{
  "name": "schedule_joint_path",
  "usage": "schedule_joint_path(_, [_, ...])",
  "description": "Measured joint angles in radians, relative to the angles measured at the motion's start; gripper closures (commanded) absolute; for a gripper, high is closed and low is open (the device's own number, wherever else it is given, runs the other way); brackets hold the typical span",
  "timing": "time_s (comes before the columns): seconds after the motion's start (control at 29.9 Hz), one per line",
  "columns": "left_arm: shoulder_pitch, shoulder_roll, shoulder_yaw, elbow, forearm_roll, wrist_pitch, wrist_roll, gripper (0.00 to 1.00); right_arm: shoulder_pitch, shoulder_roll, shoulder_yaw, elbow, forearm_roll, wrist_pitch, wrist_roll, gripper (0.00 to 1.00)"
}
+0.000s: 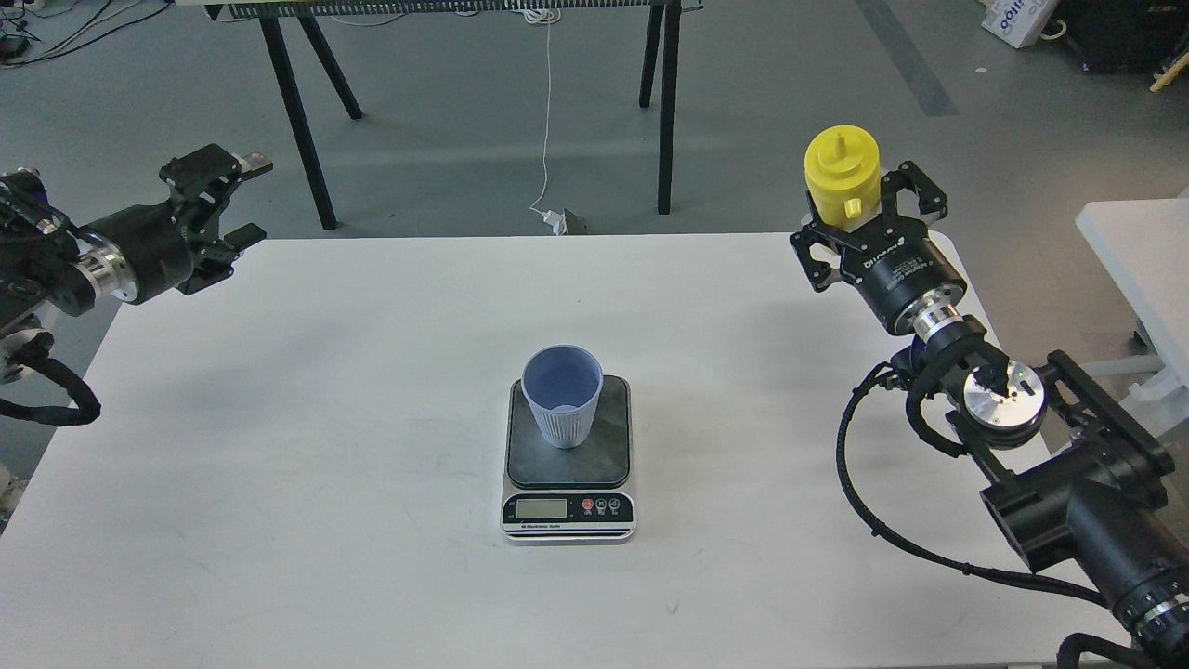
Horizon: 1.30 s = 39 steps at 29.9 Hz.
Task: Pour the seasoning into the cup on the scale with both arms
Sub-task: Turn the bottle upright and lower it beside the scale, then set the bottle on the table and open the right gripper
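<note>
My right gripper (868, 218) clamps the yellow bottle (842, 175) upright at the table's (279, 465) far right edge, nozzle up so nothing spills. The cup (563, 395) stands on the scale (568, 455), centred for weighing. My left gripper (237, 200) hangs open, empty, well apart

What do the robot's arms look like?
Both arms are black and chunky, with shiny silver rings at the joints. Black ribbed cables loop beside them. Each ends in a black two-finger gripper: the left gripper, the right gripper. The right one has small white lettering on its round body.
</note>
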Motion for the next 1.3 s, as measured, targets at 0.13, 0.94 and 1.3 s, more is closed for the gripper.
schedule_joint_path(0.13, [0.000, -0.004, 0.000, 0.000, 0.000, 0.000, 0.000, 0.00, -0.085, 0.000, 0.001, 0.005, 0.035, 0.041, -0.023, 0.90])
schedule_joint_path(0.94, [0.000, -0.009, 0.003, 0.000, 0.003, 0.000, 0.000, 0.00, -0.273, -0.011, -0.012, -0.029, 0.236, 0.136, -0.111, 0.71])
schedule_joint_path(1.3, [0.001, -0.009, 0.004, 0.000, 0.004, 0.000, 0.000, 0.00, -0.284, -0.014, -0.015, -0.033, 0.229, 0.136, -0.108, 0.04])
